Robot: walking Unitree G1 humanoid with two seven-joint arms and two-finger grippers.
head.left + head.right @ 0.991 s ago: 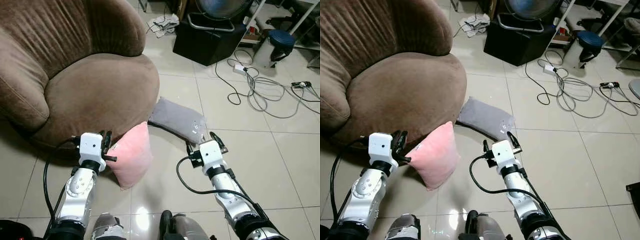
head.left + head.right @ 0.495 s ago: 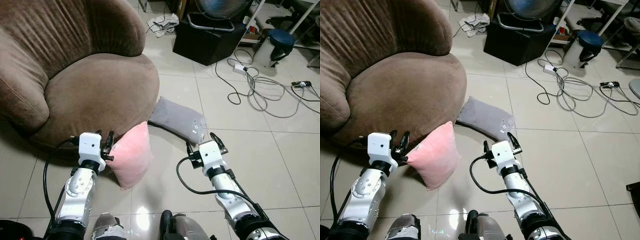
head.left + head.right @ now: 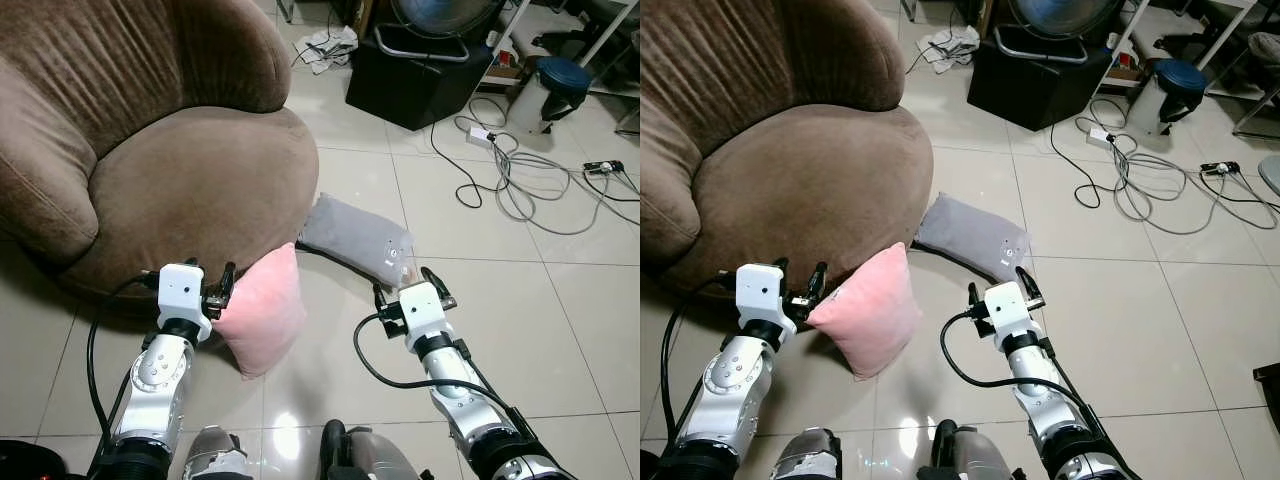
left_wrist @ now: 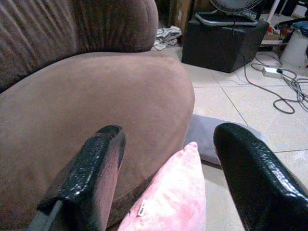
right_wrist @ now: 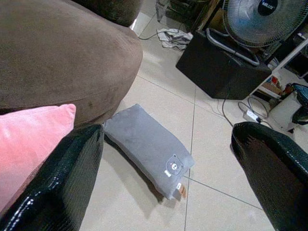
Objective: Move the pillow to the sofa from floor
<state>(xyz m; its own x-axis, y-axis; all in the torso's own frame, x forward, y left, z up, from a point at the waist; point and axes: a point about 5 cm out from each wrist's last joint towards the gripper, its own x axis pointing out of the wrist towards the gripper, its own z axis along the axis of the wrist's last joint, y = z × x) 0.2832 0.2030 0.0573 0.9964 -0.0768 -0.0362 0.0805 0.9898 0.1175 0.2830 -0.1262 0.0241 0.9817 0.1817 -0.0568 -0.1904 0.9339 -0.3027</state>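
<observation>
Your soft pink square pillow [image 3: 262,312] stood on its edge on the pale tiled floor [image 3: 560,300], leaning at the front of the round brown fabric sofa [image 3: 190,190]. Your left gripper [image 3: 218,285] was at the pillow's upper left corner, fingers spread, not pinching it. A flat grey pillow [image 3: 355,240] lay just behind. Your right gripper [image 3: 408,283] hovered near the grey one, fingers wide apart

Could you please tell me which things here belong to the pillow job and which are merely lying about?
Job:
pink pillow on the floor
brown sofa
left gripper, open at the pillow's edge

Lying about:
grey pillow
fan
cables
black box
</observation>
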